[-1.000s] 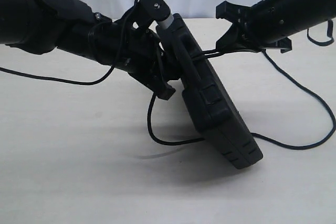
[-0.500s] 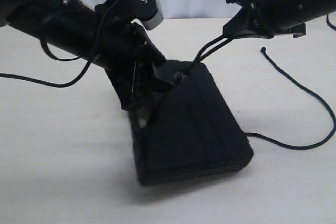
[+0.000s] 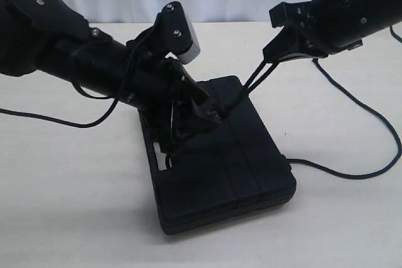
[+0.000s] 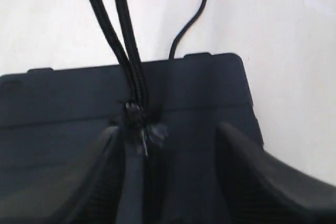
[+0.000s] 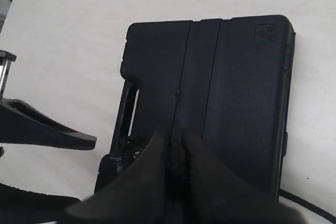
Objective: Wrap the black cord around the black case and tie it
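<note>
Matte black case (image 3: pixel 251 155) lies flat, lower centre. I see right gripper (image 3: pixel 271 54) pinching the black cord (image 3: pixel 254 80), upper right; left gripper (image 4: pixel 168 129) spread.

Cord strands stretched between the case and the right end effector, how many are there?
2. Both strands of the black cord rise side by side from the top face of the black case to the right end effector, which pinches them; none seems hidden.
</note>
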Tool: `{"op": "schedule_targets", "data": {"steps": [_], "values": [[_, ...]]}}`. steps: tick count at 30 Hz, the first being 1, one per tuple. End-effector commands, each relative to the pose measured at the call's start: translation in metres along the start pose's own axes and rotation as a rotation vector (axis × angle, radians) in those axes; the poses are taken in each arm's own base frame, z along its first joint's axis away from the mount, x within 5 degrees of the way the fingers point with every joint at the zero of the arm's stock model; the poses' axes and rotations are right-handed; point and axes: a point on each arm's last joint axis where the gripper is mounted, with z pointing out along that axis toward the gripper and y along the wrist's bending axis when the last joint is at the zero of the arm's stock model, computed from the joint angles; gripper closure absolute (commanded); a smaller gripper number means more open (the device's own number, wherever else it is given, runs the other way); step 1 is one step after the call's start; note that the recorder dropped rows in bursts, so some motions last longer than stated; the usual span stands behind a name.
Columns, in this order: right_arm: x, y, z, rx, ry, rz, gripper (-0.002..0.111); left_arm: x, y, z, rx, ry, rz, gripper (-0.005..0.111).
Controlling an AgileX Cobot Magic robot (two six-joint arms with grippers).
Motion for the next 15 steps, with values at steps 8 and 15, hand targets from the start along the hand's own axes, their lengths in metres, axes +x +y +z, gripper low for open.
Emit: {"op": "schedule_targets", "data": {"steps": [8,15], "values": [[0.001,0.001,-0.003,-0.002,0.005,-0.053,0.104,0.013,0.006,0.037,0.052,-0.054,-0.075,0.057],[0.001,0.001,-0.003,-0.002,0.005,-0.053,0.104,0.013,0.011,0.045,0.036,-0.114,-0.129,0.061]]}}
